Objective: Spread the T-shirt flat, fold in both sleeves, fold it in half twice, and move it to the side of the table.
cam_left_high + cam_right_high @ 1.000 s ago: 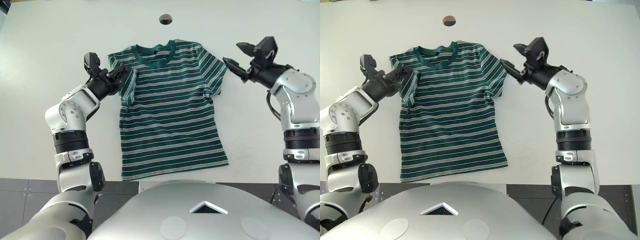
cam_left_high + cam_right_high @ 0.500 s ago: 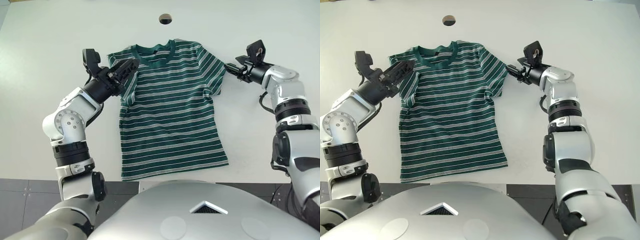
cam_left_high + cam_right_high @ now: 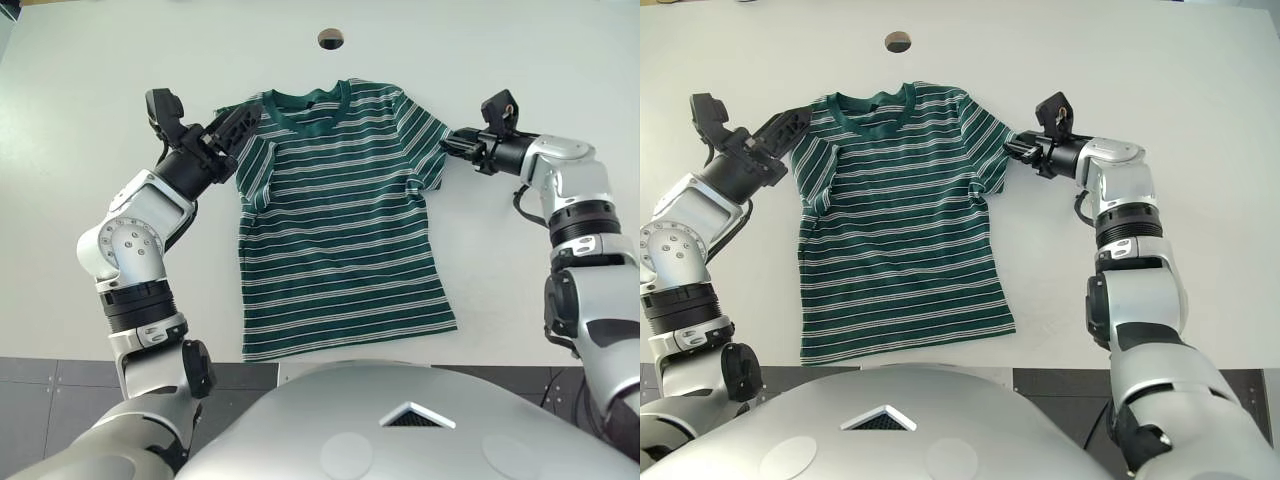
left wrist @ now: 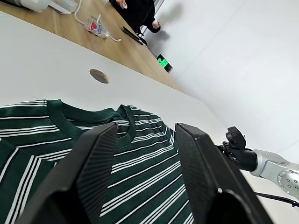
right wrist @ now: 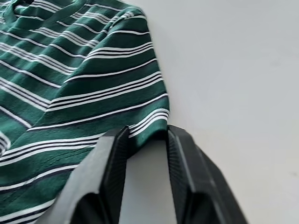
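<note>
A green T-shirt with white stripes (image 3: pixel 340 220) lies flat on the white table (image 3: pixel 100 60), collar at the far side. Its left sleeve (image 3: pixel 255 170) is folded in over the chest. My left gripper (image 3: pixel 245 125) hovers open over the left shoulder, nothing between its fingers; the left wrist view looks past the left gripper (image 4: pixel 146 128) across the shirt (image 4: pixel 140 158). The right sleeve (image 3: pixel 430 150) is spread outward. My right gripper (image 3: pixel 452 146) is low at its hem, fingers narrowly apart on either side of the hem's edge (image 5: pixel 149 126), with table showing between them.
A round hole (image 3: pixel 330 38) sits in the table beyond the collar. Bare white tabletop stretches wide on both sides of the shirt. The table's front edge (image 3: pixel 60 357) runs just below the shirt's bottom hem.
My left gripper opened and rose from the folded sleeve. My right gripper came down from high on the right to the right sleeve's hem, fingers narrowing.
</note>
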You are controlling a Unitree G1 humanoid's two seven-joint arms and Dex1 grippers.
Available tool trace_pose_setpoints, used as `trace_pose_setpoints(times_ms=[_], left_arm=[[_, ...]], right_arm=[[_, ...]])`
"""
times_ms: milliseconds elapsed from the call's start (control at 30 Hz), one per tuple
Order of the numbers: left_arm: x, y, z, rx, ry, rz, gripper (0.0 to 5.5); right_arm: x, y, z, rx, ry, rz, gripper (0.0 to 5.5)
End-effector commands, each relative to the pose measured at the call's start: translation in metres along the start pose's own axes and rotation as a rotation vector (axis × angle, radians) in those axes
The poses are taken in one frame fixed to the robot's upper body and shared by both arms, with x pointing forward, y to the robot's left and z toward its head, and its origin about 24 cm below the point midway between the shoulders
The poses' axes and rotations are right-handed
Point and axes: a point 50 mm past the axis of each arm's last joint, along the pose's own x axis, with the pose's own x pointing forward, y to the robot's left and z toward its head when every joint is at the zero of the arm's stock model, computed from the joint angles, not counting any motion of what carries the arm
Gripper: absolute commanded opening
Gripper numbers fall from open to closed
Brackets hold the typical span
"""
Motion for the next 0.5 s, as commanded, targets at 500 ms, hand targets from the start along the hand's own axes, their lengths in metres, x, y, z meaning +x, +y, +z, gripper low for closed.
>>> trace_pose_setpoints(times_ms=[500], left_arm=[[0.006, -0.007, 0.013, -0.014, -0.048, -0.004, 2.32]], right_arm=[[-0.011, 0.011, 0.015, 0.018, -0.062, 0.028, 0.11]])
